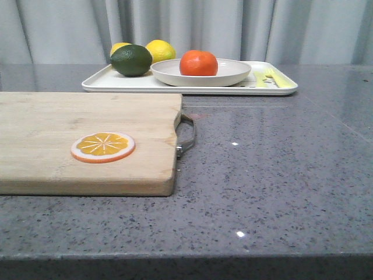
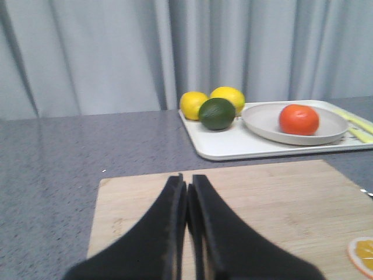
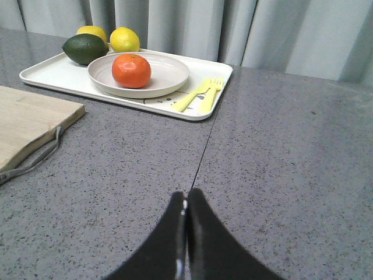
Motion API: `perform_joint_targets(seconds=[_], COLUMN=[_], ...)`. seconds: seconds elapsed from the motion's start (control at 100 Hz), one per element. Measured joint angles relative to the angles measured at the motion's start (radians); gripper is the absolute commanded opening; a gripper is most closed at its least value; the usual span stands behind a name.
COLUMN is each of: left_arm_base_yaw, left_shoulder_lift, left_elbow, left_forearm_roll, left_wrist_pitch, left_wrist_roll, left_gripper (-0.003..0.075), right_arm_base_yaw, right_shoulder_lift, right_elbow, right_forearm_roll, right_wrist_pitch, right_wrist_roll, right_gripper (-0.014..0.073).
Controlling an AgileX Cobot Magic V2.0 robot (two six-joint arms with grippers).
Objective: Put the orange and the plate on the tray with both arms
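The orange [image 1: 198, 63] rests in the beige plate [image 1: 233, 74], and the plate stands on the white tray [image 1: 105, 81] at the back of the table. The wrist views show the same: orange [image 2: 298, 119] in plate [image 2: 262, 119] on tray [image 2: 227, 146], and orange [image 3: 131, 70] in plate [image 3: 169, 73] on tray [image 3: 52, 73]. My left gripper [image 2: 187, 179] is shut with nothing in it, over the wooden board, well short of the tray. My right gripper [image 3: 186, 195] is shut and empty over bare grey tabletop, far from the tray. Neither gripper appears in the front view.
Two lemons [image 1: 159, 50] and a dark green lime [image 1: 131, 60] sit on the tray's left part. Yellow-green cutlery marks [image 3: 201, 96] lie on its right part. A wooden cutting board [image 1: 58, 140] with a metal handle [image 1: 187, 134] carries an orange slice [image 1: 102, 146]. Grey curtains hang behind.
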Motion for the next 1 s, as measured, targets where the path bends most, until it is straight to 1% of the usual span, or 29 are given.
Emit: perform_joint_targets(seconds=[0.18,0.39,0.5,0.61,0.76,0.85,1.0], left_arm_base_yaw=[0.106,0.180,0.192,0.196,0.196,0.196,0.196], left_shoulder_lift=[-0.068,-0.145,-0.150,-0.150,-0.150,-0.150,-0.150], left_elbow=[0.089,0.187,0.245,0.249,0.249,0.249,0.249], left_forearm_roll=[0.000,0.013,0.021,0.032,0.096,0.122,0.123], left_wrist_pitch=[-0.002,-0.039,-0.081,-0.098,-0.084,-0.065,-0.043], left_wrist_roll=[0.000,0.000,0.000,0.000,-0.085,-0.108,-0.117], left_gripper=[-0.0020,-0.0020,-0.0020,-0.0020,-0.0020,-0.0020,-0.0020], right_arm_base_yaw=[0.000,0.000,0.000,0.000,0.000,0.000,0.000], right_shoulder_lift=[0.000,0.000,0.000,0.000,0.000,0.000,0.000], right_elbow=[0.000,0.000,0.000,0.000,0.000,0.000,0.000], right_forearm_roll=[0.000,0.000,0.000,0.000,0.000,0.000,0.000], right_wrist_pitch=[0.000,0.000,0.000,0.000,0.000,0.000,0.000], right_wrist_roll=[0.000,-0.002,-0.002,-0.002,-0.002,-0.002,-0.002], right_gripper=[-0.0067,-0.0067,-0.0067,-0.0067,-0.0067,-0.0067,-0.0067])
